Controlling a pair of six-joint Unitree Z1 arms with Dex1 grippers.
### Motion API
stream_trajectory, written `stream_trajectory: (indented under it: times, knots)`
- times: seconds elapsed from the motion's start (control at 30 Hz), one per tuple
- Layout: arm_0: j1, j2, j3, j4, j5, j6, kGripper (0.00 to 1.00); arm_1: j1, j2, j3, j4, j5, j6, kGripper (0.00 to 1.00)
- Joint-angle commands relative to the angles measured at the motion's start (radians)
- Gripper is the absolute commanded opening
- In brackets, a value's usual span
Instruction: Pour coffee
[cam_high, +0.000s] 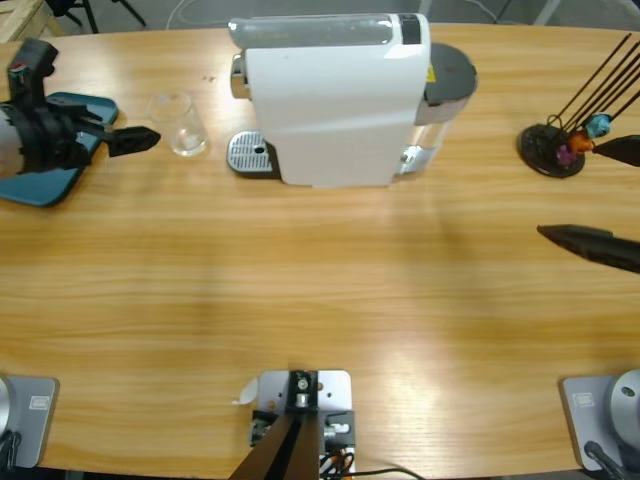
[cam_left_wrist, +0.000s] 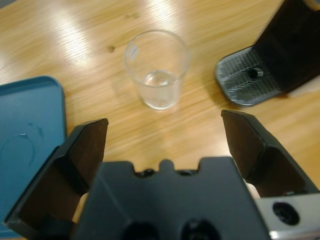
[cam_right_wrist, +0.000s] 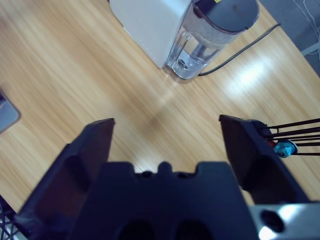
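Nearby: blue tray (cam_left_wrist: 27, 125) | capsule rack (cam_high: 560, 148) (far right) | table (cam_high: 320, 290).

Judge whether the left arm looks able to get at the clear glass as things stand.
Probably yes. The left tool is open and points at the glass, with only bare table between them. The drip tray sits off to one side.

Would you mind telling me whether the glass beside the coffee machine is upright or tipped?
Upright: the glass stands on its base, rim up, ahead of the open left pincer.
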Motion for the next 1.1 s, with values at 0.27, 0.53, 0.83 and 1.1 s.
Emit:
stream_trajectory:
  times: [0.27, 0.53, 0.83, 1.1]
  knots:
    - [0.068, 0.274, 0.073, -0.360, -0.001, -0.038, 0.977, -0.008, -0.002, 0.056, -0.018, -0.023, -0.013, 1.000]
    - [0.100, 0.425, 0.122, -0.628, -0.081, -0.050, 0.977, -0.008, -0.004, 0.058, -0.019, -0.031, -0.013, 1.000]
    - [0.100, 0.511, 0.169, -0.822, -0.146, -0.062, 0.977, -0.008, -0.005, 0.064, -0.029, -0.039, -0.013, 0.999]
    - [0.104, 0.375, 0.215, -0.836, -0.164, -0.052, 0.977, -0.008, -0.002, 0.079, -0.055, -0.033, -0.010, 0.996]
